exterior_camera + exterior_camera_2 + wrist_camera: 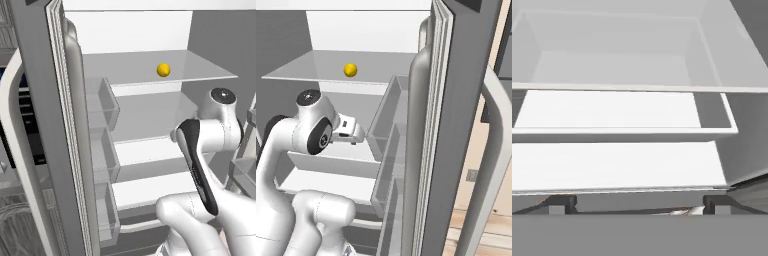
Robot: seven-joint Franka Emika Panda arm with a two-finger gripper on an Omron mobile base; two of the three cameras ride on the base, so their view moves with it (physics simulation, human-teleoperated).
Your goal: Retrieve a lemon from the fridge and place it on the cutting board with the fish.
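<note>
The fridge [45, 125] stands with both doors swung open, showing a white interior with clear shelves. The lemon [163, 70] [350, 70], small and bright yellow, rests alone on the upper glass shelf. My gripper [637, 205] is open with nothing between its fingertips [562, 202]. It points into the fridge at the lower white shelves, well below the lemon. In the right base view the hand [348, 129] sits in front of the middle shelf, down and slightly right of the lemon. The cutting board and the fish are out of view.
The left door's bins [102, 150] and the right door's bins [388, 135] flank the opening on either side of my arm. A long curved white handle [496, 150] runs down the right door. Glass shelf edges [150, 82] jut forward above my hand.
</note>
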